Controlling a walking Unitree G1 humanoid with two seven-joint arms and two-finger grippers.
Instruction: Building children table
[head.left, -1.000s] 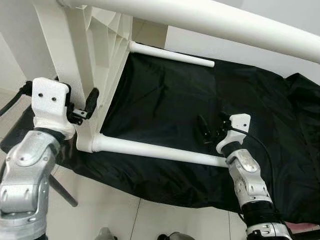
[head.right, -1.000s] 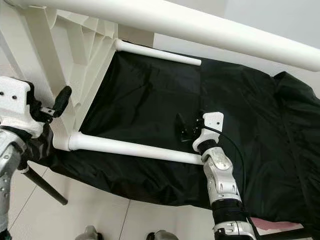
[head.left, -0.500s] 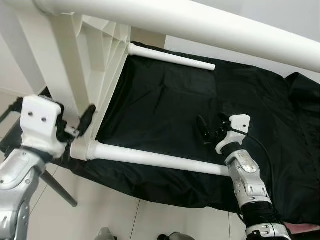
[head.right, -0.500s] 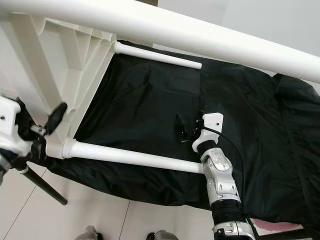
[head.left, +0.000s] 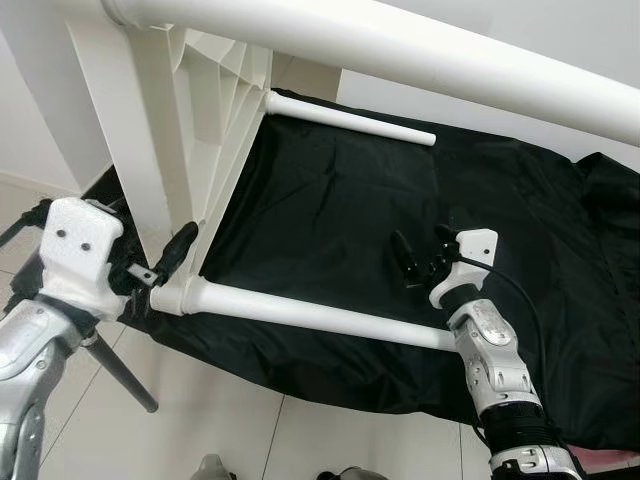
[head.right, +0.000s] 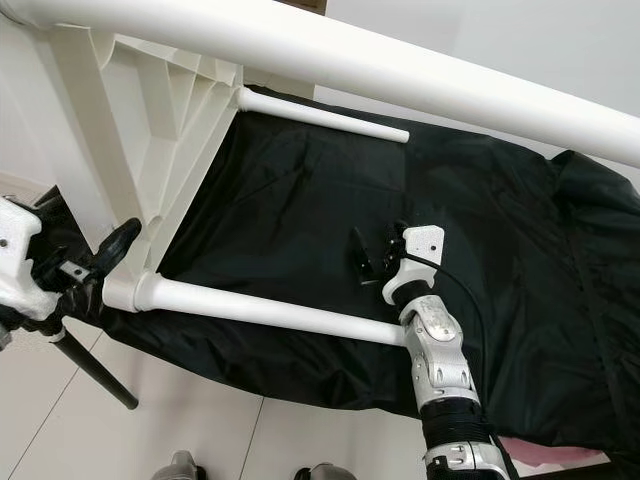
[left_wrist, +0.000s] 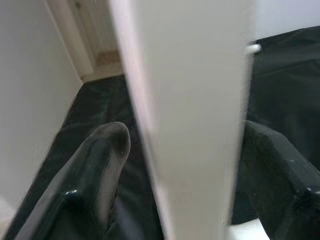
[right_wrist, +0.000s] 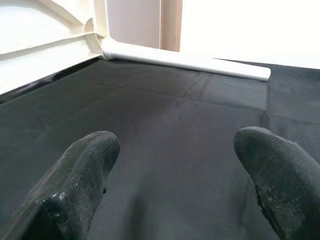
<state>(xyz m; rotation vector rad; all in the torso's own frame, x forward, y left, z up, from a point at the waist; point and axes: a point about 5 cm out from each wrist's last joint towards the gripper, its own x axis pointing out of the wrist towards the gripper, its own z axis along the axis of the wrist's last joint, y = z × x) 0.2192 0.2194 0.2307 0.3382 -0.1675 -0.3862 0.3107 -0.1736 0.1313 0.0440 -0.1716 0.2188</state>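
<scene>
A white plastic children's table (head.left: 215, 110) stands on its side on a black cloth (head.left: 330, 200), ribbed underside toward me. Its near leg (head.left: 310, 315) and far leg (head.left: 350, 118) stretch right over the cloth, and another leg (head.left: 420, 50) crosses close overhead. My left gripper (head.left: 170, 262) is at the table's lower corner, open, its fingers (left_wrist: 100, 165) either side of the white rim. The right gripper (head.left: 420, 258) hovers open over the cloth just past the near leg's free end, holding nothing.
A black tripod leg (head.left: 120, 375) slants over the tiled floor (head.left: 250, 440) below my left arm. A white wall (head.left: 30, 110) rises on the left. The cloth bunches into folds at its right end (head.right: 590, 230), with something pink (head.right: 540, 450) under it.
My left arm has dropped lower and further left, and its gripper now sits by the corner where the near leg joins. The right gripper has stayed put.
</scene>
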